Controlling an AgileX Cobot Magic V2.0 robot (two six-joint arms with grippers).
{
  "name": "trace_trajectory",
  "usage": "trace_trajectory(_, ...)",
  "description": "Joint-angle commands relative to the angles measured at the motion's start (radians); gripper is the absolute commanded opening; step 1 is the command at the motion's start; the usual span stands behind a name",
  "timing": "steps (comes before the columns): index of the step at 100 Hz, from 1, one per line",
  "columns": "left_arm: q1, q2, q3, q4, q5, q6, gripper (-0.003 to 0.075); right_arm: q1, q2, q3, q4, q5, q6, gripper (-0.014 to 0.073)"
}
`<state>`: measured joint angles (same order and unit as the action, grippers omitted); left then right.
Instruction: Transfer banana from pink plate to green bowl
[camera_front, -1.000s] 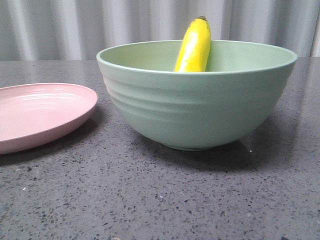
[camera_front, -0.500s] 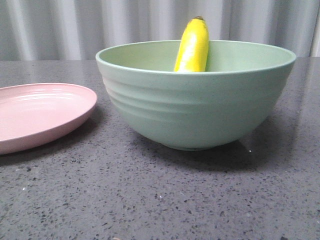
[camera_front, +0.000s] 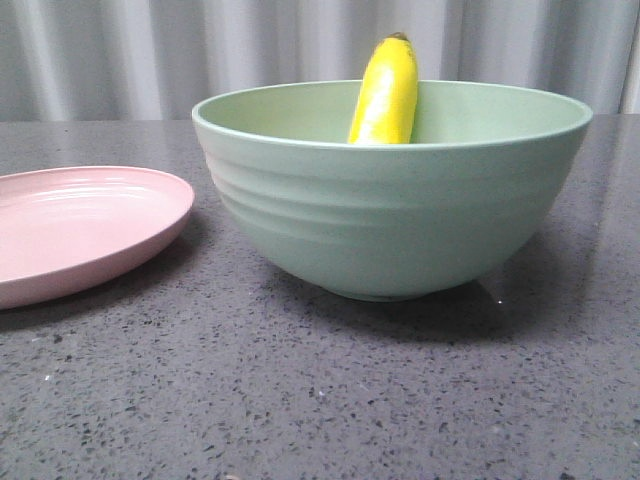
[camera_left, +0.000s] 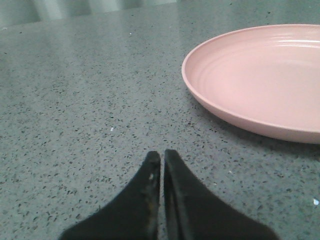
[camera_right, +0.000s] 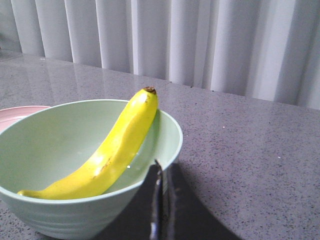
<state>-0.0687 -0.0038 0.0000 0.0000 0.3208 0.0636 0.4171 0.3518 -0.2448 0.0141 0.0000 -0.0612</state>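
The yellow banana (camera_front: 385, 92) lies inside the mint-green bowl (camera_front: 390, 215), leaning on the far wall with its dark tip above the rim. In the right wrist view the banana (camera_right: 107, 157) curves across the bowl (camera_right: 60, 145). The pink plate (camera_front: 80, 230) stands empty to the left of the bowl; it also shows in the left wrist view (camera_left: 260, 80). My left gripper (camera_left: 162, 155) is shut and empty, low over the table beside the plate. My right gripper (camera_right: 161, 167) is shut and empty, just outside the bowl's rim. Neither gripper shows in the front view.
The dark speckled stone tabletop (camera_front: 320, 390) runs under everything. A pale pleated curtain (camera_front: 200, 50) closes the back. The pink plate's rim peeks behind the bowl in the right wrist view (camera_right: 20, 111).
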Motion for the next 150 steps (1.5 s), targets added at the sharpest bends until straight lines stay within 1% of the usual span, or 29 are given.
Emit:
trace_trajectory(1, 0.001, -0.029, 0.011, 0.000, -0.060, -0.006, -0.0020, -0.005, 0.001, -0.029, -0.007, -0.083, -0.009, -0.0065)
trace_trajectory(18, 0.001, -0.029, 0.011, 0.000, -0.060, -0.006, -0.0020, -0.009, 0.001, -0.019, -0.007, -0.083, -0.009, -0.0065)
trace_trajectory(27, 0.001, -0.029, 0.011, 0.000, -0.060, -0.006, -0.0020, -0.047, 0.001, 0.019, -0.007, -0.151, -0.009, -0.0065)
trace_trajectory(34, 0.001, -0.029, 0.011, 0.000, -0.060, -0.006, -0.0020, -0.114, 0.001, 0.060, -0.007, -0.231, -0.009, -0.0065)
trace_trajectory(54, 0.001, -0.029, 0.011, 0.000, -0.060, -0.006, -0.0020, -0.309, -0.021, 0.169, -0.007, -0.382, 0.028, -0.0065)
trace_trajectory(64, 0.001, -0.029, 0.011, 0.000, -0.060, -0.006, -0.0020, -0.394, -0.043, 0.222, -0.007, -0.394, 0.047, -0.0065)
trace_trajectory(70, 0.001, -0.029, 0.011, 0.000, -0.060, -0.006, -0.0020, -0.458, -0.080, 0.257, -0.007, -0.387, 0.047, -0.0065)
trace_trajectory(74, 0.001, -0.029, 0.011, 0.000, -0.060, -0.006, -0.0020, -0.481, -0.105, 0.278, -0.007, -0.387, 0.053, -0.0065)
trace_trajectory(76, 0.001, -0.029, 0.011, 0.000, -0.060, -0.006, -0.0020, -0.489, -0.122, 0.278, -0.014, -0.372, 0.061, -0.0065)
trace_trajectory(78, 0.001, -0.029, 0.011, 0.000, -0.060, -0.006, -0.0020, -0.503, -0.140, 0.275, -0.014, -0.306, 0.061, -0.0065)
trace_trajectory(86, 0.001, -0.029, 0.011, 0.000, -0.060, -0.006, -0.0020, -0.523, -0.195, 0.275, -0.014, -0.206, 0.061, -0.0065)
trace_trajectory(87, 0.001, -0.029, 0.011, 0.000, -0.060, -0.006, -0.0020, -0.524, -0.204, 0.275, -0.014, -0.173, 0.061, -0.0065)
trace_trajectory(88, 0.001, -0.029, 0.011, 0.000, -0.060, -0.006, -0.0020, -0.526, -0.209, 0.275, -0.014, -0.173, 0.061, -0.0065)
trace_trajectory(95, 0.001, -0.029, 0.011, 0.000, -0.060, -0.006, -0.0020, -0.530, -0.255, 0.275, -0.014, -0.031, 0.061, -0.0065)
trace_trajectory(100, 0.001, -0.029, 0.011, 0.000, -0.060, -0.006, -0.0020, -0.530, -0.287, 0.275, -0.014, 0.045, 0.061, -0.0065)
trace_trajectory(101, 0.001, -0.029, 0.011, 0.000, -0.060, -0.006, -0.0020, -0.530, -0.296, 0.275, -0.014, 0.079, 0.061, -0.0065)
trace_trajectory(109, 0.001, -0.029, 0.011, 0.000, -0.060, -0.006, -0.0020, -0.530, -0.335, 0.275, -0.014, 0.176, 0.061, -0.0065)
trace_trajectory(121, 0.001, -0.029, 0.011, 0.000, -0.060, -0.006, -0.0020, -0.530, -0.385, 0.275, -0.014, 0.259, 0.061, -0.0065)
trace_trajectory(129, 0.001, -0.029, 0.011, 0.000, -0.060, -0.006, -0.0020, -0.530, -0.385, 0.275, -0.003, 0.310, 0.061, -0.0065)
trace_trajectory(150, 0.001, -0.029, 0.011, 0.000, -0.060, -0.006, -0.0020, -0.530, -0.385, 0.275, -0.002, 0.307, 0.061, -0.0065)
